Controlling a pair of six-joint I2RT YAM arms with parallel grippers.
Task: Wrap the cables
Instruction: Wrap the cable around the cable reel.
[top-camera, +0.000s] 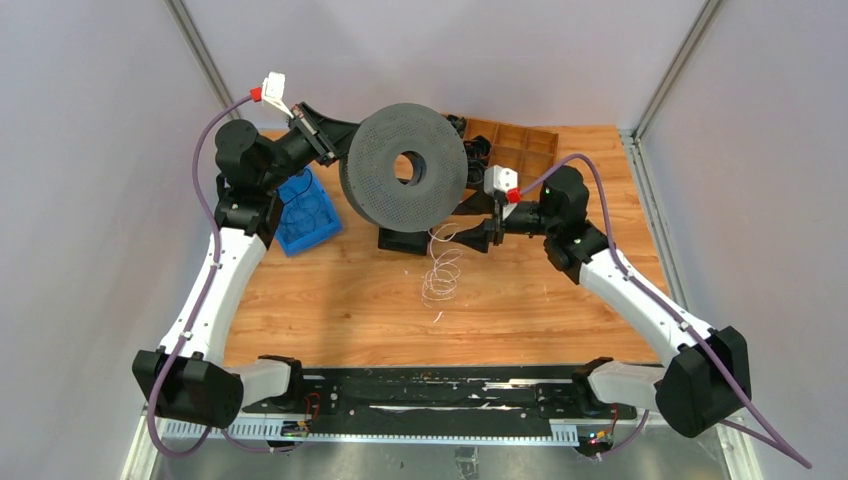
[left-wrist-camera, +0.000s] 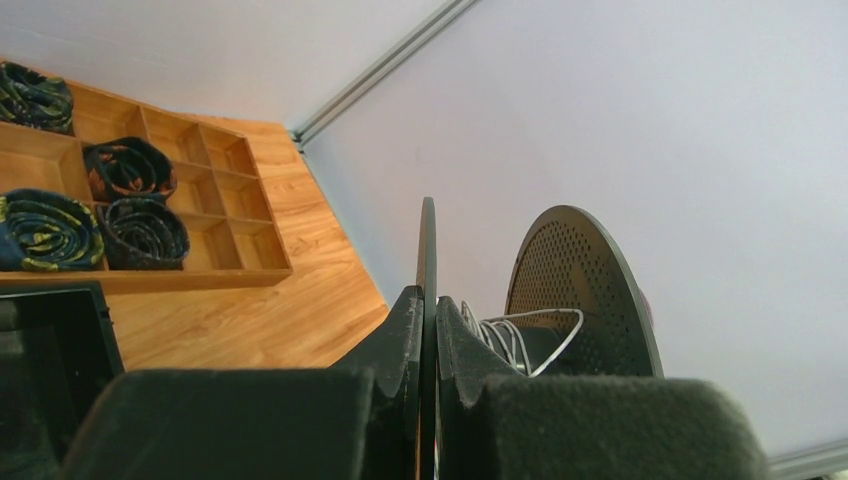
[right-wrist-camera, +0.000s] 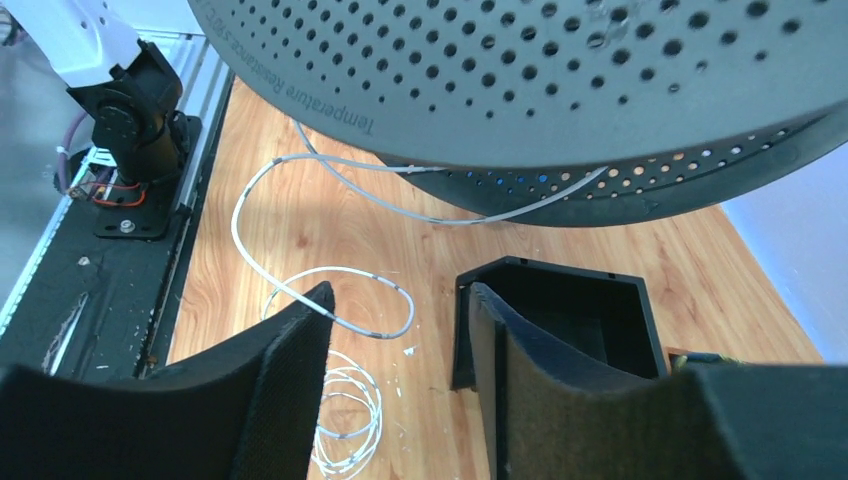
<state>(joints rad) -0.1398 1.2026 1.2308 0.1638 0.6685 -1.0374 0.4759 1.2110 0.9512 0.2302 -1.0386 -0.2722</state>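
Wooden table (top-camera: 330, 300), grey walls (top-camera: 100, 150).
Loose cables (top-camera: 441, 272) run up-frame to spool (top-camera: 405, 167); left gripper (left-wrist-camera: 428, 310) clamps its flange, right gripper (right-wrist-camera: 397, 295) gapes empty.

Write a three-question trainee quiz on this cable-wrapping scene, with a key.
1. True or false: the right end effector is clamped on the white cable.
2. What does the left end effector grip? A) blue basket B) spool flange C) wooden tray
3. Fill in: the loose cable coils lie on the ___ in front of the black bin.
Key: 1 false, it is open and holds nothing; 2 B; 3 table.
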